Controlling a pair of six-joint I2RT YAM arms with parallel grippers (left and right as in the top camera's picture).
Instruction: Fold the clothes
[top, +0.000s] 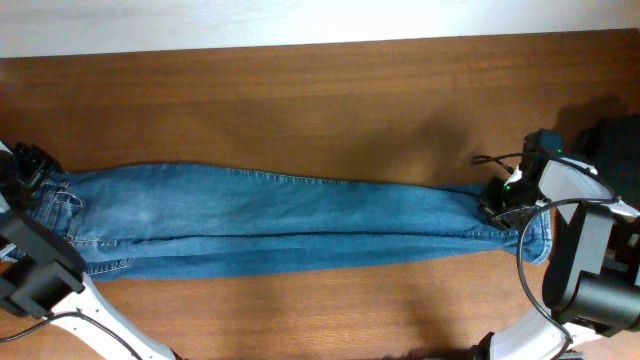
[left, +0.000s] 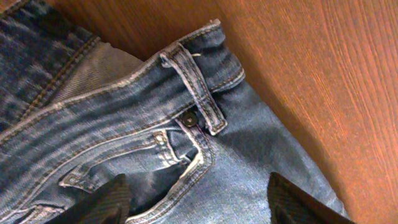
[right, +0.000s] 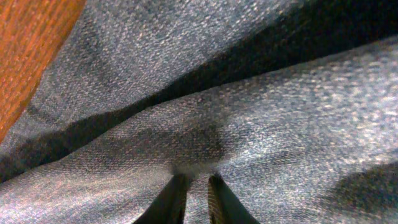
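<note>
- A pair of medium-blue denim jeans, long-legged with lighter faded patches, lies stretched flat along the brown wooden table. The waist end sits at the left gripper and the leg ends at the right gripper.
- Left gripper: the jaws stand wide apart and hold nothing. It hangs just over the waist end of the jeans.
- Beneath the left gripper, between its two dark fingers, lies a pale-stitched pocket opening.
- Just ahead of those fingertips sit a small dark metal rivet and a denim belt loop crossing the waistband. Bare wood lies beyond and to its right.
- Right gripper: it is set low against the cloth at the leg-hem end. Its fingers stand a narrow gap apart with a thin ridge of denim between them. Whether they press on that ridge cannot be told.
- Ahead of the right gripper the denim rises in soft folds with shadowed creases. Table wood shows at its far left.
</note>
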